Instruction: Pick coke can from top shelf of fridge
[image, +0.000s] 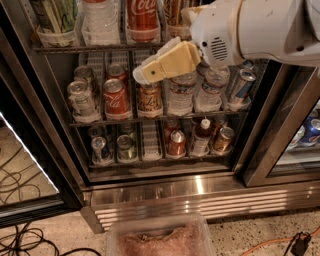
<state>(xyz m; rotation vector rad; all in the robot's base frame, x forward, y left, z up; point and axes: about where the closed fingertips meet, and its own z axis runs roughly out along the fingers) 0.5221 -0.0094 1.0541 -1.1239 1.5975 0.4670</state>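
room setting, lower part of the view. pale speckled stone floor (240, 232) runs along the bottom. loose black cables (20, 237) lie coiled on it at lower left; an orange cable (265, 241) crosses it at lower right and meets a black plug (300, 243). a clear plastic bin (112, 239) sits on the floor at bottom centre. a bright white light strip (30, 155) slants down the left side. blue cans (311, 131) stand behind glass at the far right. the gripper (141, 75) hangs in the upper centre.
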